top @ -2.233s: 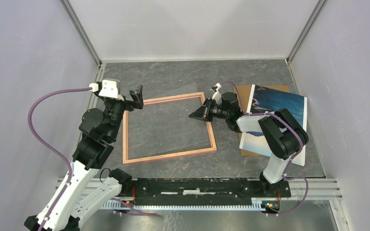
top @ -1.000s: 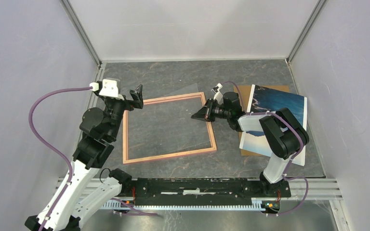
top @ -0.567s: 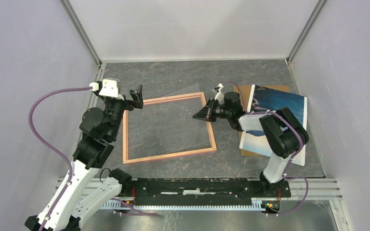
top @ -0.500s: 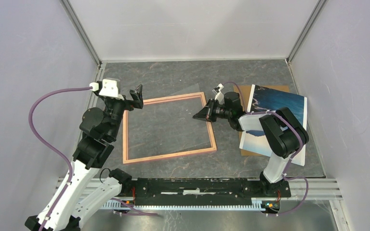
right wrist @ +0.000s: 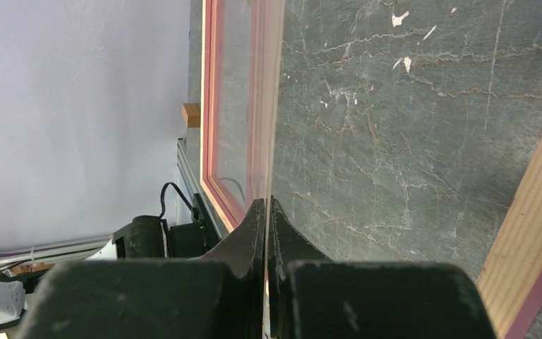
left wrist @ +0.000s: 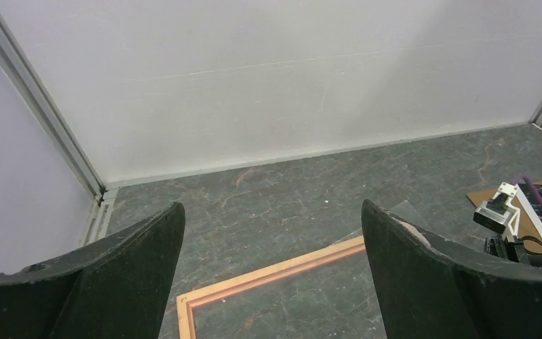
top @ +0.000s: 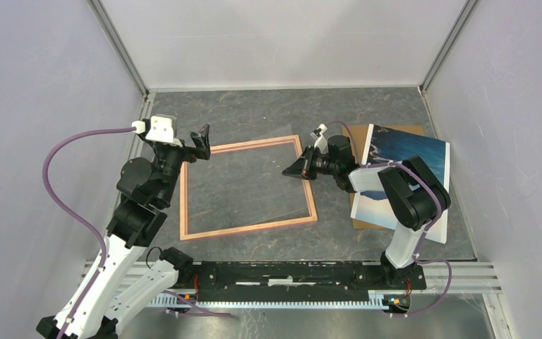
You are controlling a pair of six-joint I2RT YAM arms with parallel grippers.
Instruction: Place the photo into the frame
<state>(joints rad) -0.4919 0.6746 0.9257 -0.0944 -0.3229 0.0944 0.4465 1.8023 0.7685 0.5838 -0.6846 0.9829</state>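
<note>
frame (top: 247, 229) lay flat mid-table on dark marbled table (top: 254, 109) | right gripper (top: 289, 170) pinched clear pane (top: 254, 176) over it | photo (top: 409, 152) lay right, atop brown board (top: 356, 134) | left gripper (top: 201, 143) spread above frame's far-left corner | white walls (top: 282, 42) behind

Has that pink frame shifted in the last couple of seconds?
No. The frame has not shifted: its near corners keep the same gap to the black bar at the arms' bases.

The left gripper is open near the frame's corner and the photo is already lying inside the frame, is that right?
Not quite. The left gripper is open near the frame's corner, but the photo lies outside it, on the brown board to its right, as the top external view shows.
</note>
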